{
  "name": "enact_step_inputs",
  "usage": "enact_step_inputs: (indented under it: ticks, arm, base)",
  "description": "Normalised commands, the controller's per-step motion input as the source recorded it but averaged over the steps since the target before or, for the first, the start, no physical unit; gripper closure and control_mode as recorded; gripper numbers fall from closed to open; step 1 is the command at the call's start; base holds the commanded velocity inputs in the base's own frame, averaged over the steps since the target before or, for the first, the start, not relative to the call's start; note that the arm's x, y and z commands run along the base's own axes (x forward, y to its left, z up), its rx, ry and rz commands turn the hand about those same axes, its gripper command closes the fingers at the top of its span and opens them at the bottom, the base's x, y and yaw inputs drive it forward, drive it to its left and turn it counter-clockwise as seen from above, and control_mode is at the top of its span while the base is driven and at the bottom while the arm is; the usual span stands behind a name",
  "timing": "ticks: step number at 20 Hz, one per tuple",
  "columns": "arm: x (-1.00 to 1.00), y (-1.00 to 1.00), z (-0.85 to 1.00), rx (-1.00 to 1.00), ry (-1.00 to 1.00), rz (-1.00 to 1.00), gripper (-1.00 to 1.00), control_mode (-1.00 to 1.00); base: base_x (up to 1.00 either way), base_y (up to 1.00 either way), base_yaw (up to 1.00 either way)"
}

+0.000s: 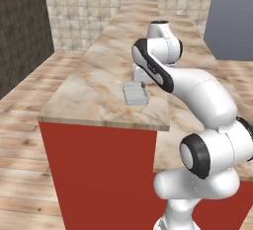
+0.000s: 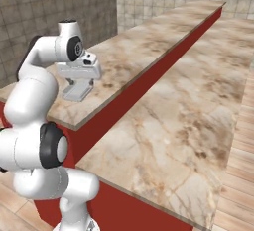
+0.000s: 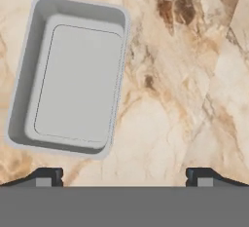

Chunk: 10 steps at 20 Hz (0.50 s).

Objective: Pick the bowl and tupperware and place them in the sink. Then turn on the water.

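Marble counter (image 1: 94, 83) on a red base, tiled wall behind, white arm reaching over it.
Tupperware (image 3: 70, 75) (light grey, empty, upright) lies flat near the counter's front edge; gripper (image 3: 124, 176) hovers above with jaws spread wide, holding nothing, the container off to the left of its fingertips (image 3: 48, 175) in the hand view.
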Motion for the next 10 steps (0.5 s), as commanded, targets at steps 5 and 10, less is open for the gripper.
enact_step_inputs:
  ticks: [5, 10]
  arm:
    - [0.44, -0.11, 0.00, 0.04, 0.00, 0.11, -1.00, -1.00]
    - [0.25, -0.19, -0.14, 0.17, 0.00, 0.02, -1.00, -1.00]
  base:
    - [0.00, 0.00, 0.00]
    - [0.00, 0.00, 0.00]
